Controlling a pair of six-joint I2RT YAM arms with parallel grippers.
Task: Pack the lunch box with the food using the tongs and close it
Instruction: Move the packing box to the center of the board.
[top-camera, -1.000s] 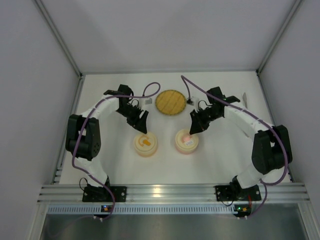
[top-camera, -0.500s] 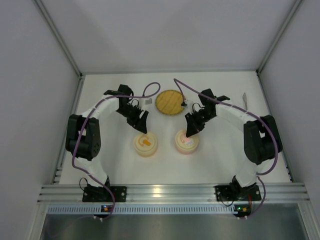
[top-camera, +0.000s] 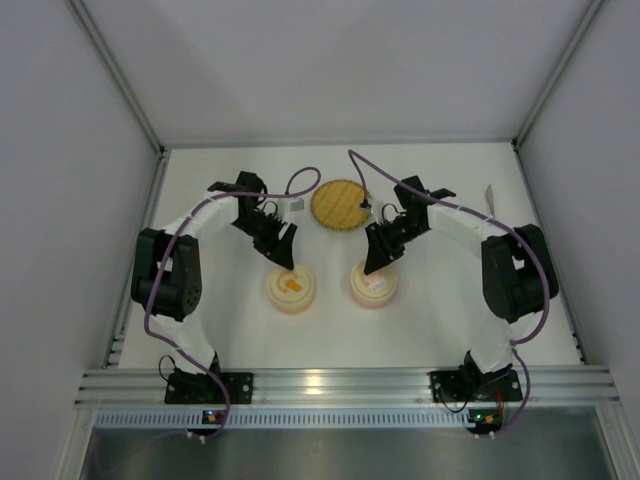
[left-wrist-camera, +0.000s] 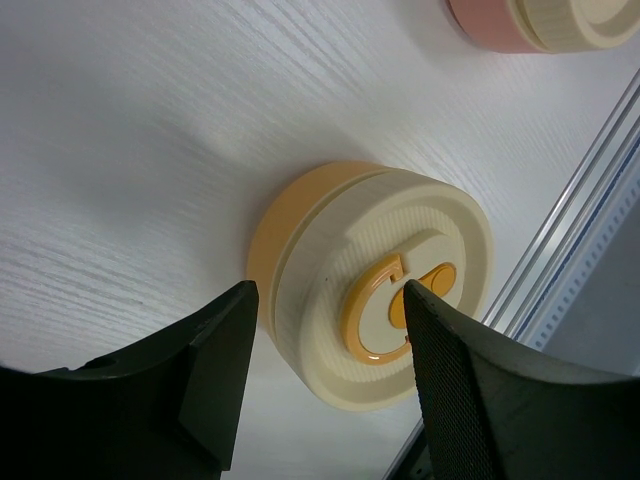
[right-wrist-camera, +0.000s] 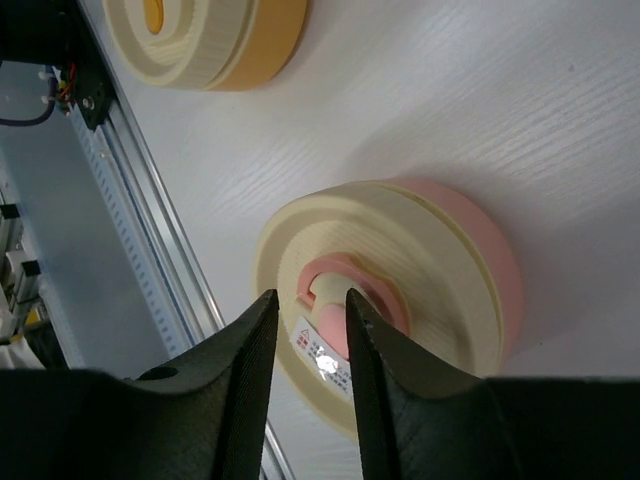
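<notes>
On the table (top-camera: 440, 320), nearest the arm bases, two round lidded boxes stand side by side and apart: the orange lunch box (top-camera: 291, 289) on the left and the pink lunch box (top-camera: 373, 286) on the right, both with cream lids seated. The left gripper (left-wrist-camera: 328, 300) hangs just above the orange box with its jaws well apart, holding nothing; the orange ring handle (left-wrist-camera: 352, 325) lies below the gap, towards the right-hand finger. The right gripper (right-wrist-camera: 307, 298) hangs over the pink box with only a narrow gap between its jaws, nothing clamped; the pink handle (right-wrist-camera: 385, 300) sits directly beneath that gap, so a straight descent should meet it (the lid is round and offers no long axis to align with). Each arm is nearer its own box. Beyond the grippers lies the woven plate (top-camera: 340, 204); no food can be made out on it at this size. A slim pale strip (top-camera: 489, 196) near the far right wall may be the tongs, but it is too small to confirm. Judgement: both boxes are closed, and the contents cannot be verified.
</notes>
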